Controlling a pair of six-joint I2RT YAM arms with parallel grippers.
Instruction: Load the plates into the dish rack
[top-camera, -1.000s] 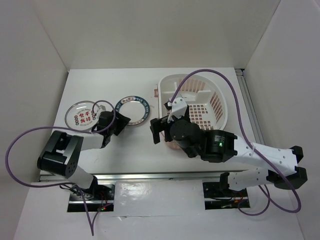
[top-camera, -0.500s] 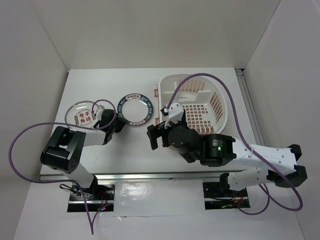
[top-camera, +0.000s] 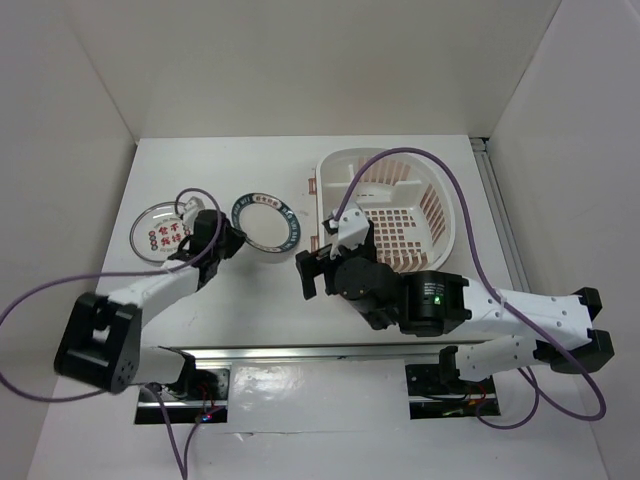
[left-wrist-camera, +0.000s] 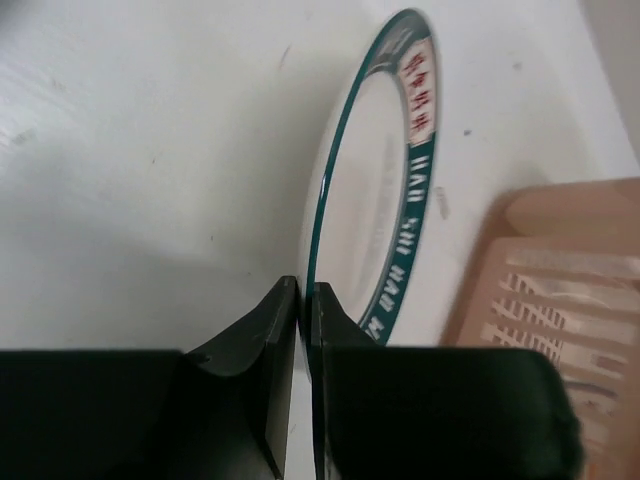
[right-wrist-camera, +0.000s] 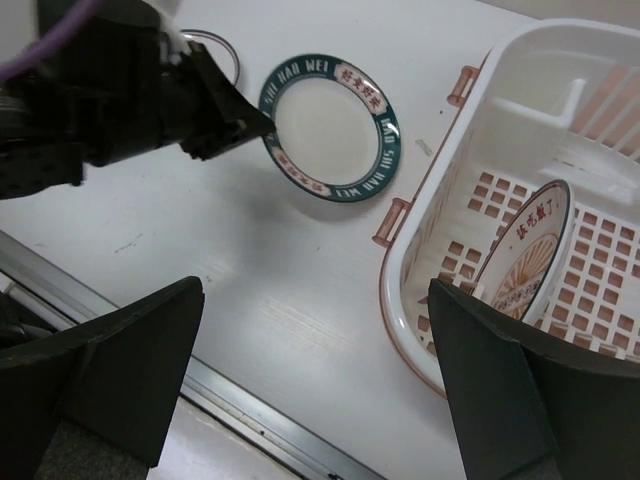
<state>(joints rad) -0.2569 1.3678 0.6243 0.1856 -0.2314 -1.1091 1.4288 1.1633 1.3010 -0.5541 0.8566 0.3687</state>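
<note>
Since 1 second ago the left arm has lifted a little over the white table (top-camera: 270, 300). Its left gripper (top-camera: 228, 240) (left-wrist-camera: 303, 300) has narrowed from wide to pinching the near edge of the small round white blue-rimmed plate (top-camera: 263, 222) (left-wrist-camera: 370, 200) (right-wrist-camera: 330, 125), which now sits tilted, its gripped side up.

The right gripper (top-camera: 310, 272) (right-wrist-camera: 315, 380) has stayed near the large oval pale-pink and white plastic dish rack (top-camera: 420, 180) (right-wrist-camera: 600, 60). Its fingers are spread wide with nothing between them, and it hovers between that plate and the rack's near-left wall.

1 small white sunburst plate (right-wrist-camera: 525, 255) stands on edge inside the rack. The small white red-marked plate (top-camera: 160, 232) lies flat on the table just left of the left gripper. A purple cable (top-camera: 400, 150) arcs over the rack.
</note>
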